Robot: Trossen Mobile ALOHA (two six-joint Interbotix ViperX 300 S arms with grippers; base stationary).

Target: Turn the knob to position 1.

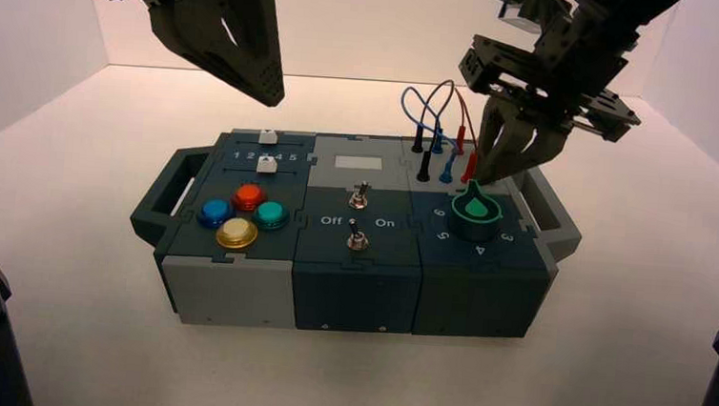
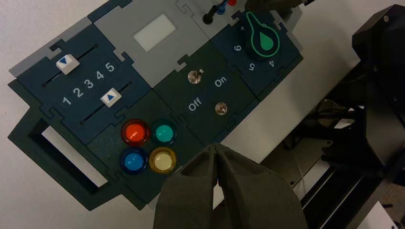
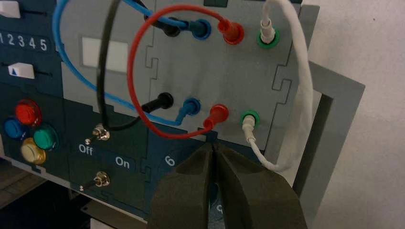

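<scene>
On the box's right-hand section, near side — dark green teardrop knob [image 1: 475, 214], pointer toward the box's far edge, aimed just to one side of the printed 1 [image 2: 242, 28]. Right gripper [image 1: 477, 176] low at the pointer's tip, fingers narrowed together; contact with the knob, cannot tell. Left gripper [image 1: 272, 101] idle — raised above the box near the coloured buttons, its fingers also together.
</scene>
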